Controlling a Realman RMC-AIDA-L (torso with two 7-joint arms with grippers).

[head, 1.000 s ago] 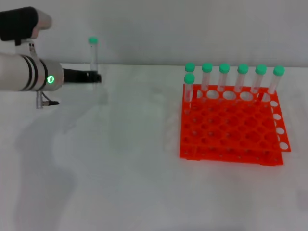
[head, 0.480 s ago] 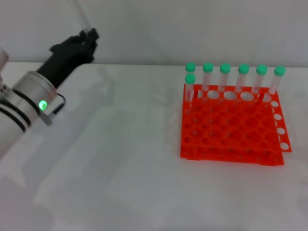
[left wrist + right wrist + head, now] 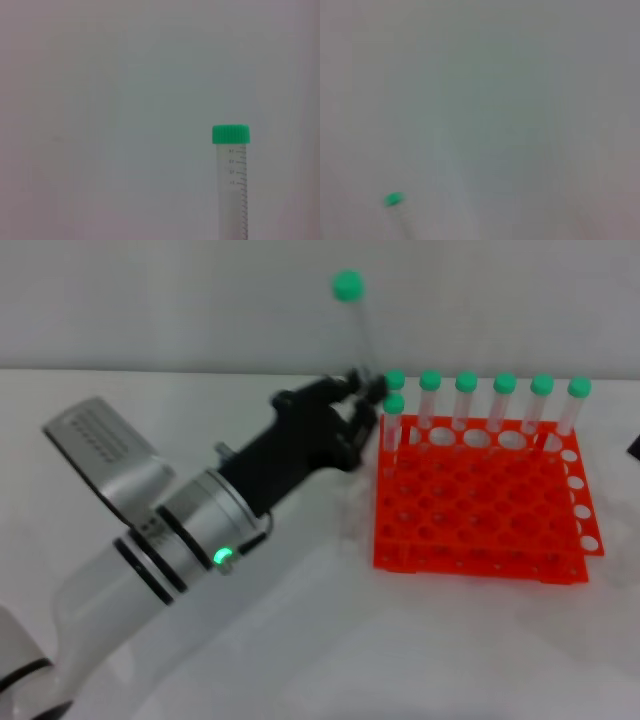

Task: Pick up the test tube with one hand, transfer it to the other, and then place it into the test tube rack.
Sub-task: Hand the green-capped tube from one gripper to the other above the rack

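My left gripper (image 3: 365, 387) is shut on the lower part of the test tube (image 3: 358, 335) and holds it upright, green cap up, above the table. It is just left of the back left corner of the orange-red test tube rack (image 3: 480, 540). In the left wrist view the tube (image 3: 232, 195) stands against a plain wall with its cap on top. A blurred green spot, probably the cap (image 3: 394, 199), shows in the right wrist view. A small dark part at the right edge of the head view is probably my right gripper (image 3: 635, 447).
The rack holds several green-capped tubes (image 3: 505, 400) along its back row and one (image 3: 393, 420) in the second row at its left end. The white table (image 3: 300, 640) stretches in front and to the left.
My left arm has swung from the far left of the table to the middle, carrying the tube up beside the rack. A dark part has appeared at the right edge.
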